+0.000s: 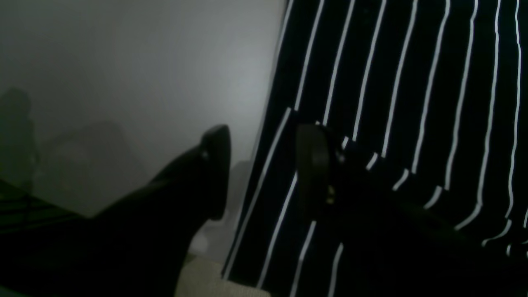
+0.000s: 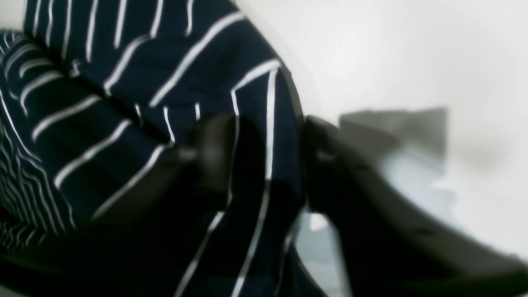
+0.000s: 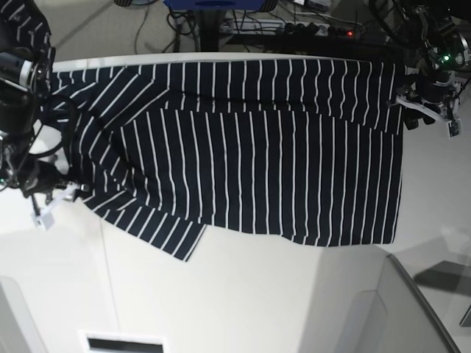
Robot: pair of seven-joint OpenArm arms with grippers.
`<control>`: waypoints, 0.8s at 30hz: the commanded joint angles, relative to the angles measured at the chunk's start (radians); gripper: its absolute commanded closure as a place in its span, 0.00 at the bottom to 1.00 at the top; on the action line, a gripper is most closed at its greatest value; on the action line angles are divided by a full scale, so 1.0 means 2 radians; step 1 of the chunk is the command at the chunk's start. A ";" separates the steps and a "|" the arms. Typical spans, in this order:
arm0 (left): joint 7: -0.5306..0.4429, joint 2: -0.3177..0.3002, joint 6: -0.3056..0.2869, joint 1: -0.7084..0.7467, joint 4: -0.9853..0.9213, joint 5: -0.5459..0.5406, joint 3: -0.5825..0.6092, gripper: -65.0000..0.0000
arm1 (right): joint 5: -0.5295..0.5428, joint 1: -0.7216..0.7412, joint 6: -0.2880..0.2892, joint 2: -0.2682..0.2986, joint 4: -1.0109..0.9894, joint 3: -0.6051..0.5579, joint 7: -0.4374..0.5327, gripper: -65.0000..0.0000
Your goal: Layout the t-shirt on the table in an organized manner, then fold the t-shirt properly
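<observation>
Two arms work opposite ends of the shirt (image 3: 257,162), which lies spread across the far half of the desk (image 3: 243,301) with its stripes running front to back. Its top strip appears doubled over the body — either a first long fold or a layer not yet smoothed — and one sleeve (image 3: 158,228) juts toward the near side, so the layout looks nearly done while the folding proper is, at most, just begun.

Left gripper (image 1: 268,169) sits at the shirt's straight edge on the base view's right; its fingers stand apart, one high above bare desk and one high over the cloth, with nothing clamped. Right gripper (image 2: 264,165), at the bunched end on the view's left, has a hem of fabric between its fingers — whether they pinch it firmly cannot be told through the blur, though they look close about it.

No bins, trays or boxes show on the desk, so there are no contents to report.
</observation>
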 commanded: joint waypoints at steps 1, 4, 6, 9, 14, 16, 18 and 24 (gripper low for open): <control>-0.010 -0.006 0.001 -0.001 0.007 0.000 -0.003 0.61 | 0.002 0.013 0.001 0.008 -0.002 0.000 0.002 0.77; -0.010 -0.006 0.001 -0.001 0.007 0.000 -0.003 0.61 | 0.002 0.017 0.002 0.009 -0.007 0.000 0.002 0.89; -0.010 -0.006 0.001 -0.001 0.007 0.000 -0.003 0.61 | 0.002 0.018 0.002 0.009 -0.005 0.000 0.002 0.93; -0.010 -0.009 0.001 -0.004 -0.001 0.000 -0.003 0.61 | 0.003 0.020 0.003 0.010 -0.003 0.000 -0.001 1.00; -0.009 -0.047 0.001 -0.054 -0.064 -0.002 0.001 0.60 | 0.005 0.005 0.003 0.007 0.077 0.003 -0.039 0.99; -0.009 -0.059 0.001 -0.074 -0.086 -0.002 0.001 0.60 | 0.005 -0.008 0.003 0.006 0.122 0.003 -0.052 0.99; -0.010 -0.071 0.000 -0.097 -0.111 -0.002 0.002 0.60 | 0.005 -0.021 0.003 0.005 0.163 0.002 -0.064 0.99; -0.010 -0.116 -0.042 -0.185 -0.222 0.001 0.033 0.59 | 0.005 -0.047 0.003 -0.010 0.246 0.004 -0.105 0.99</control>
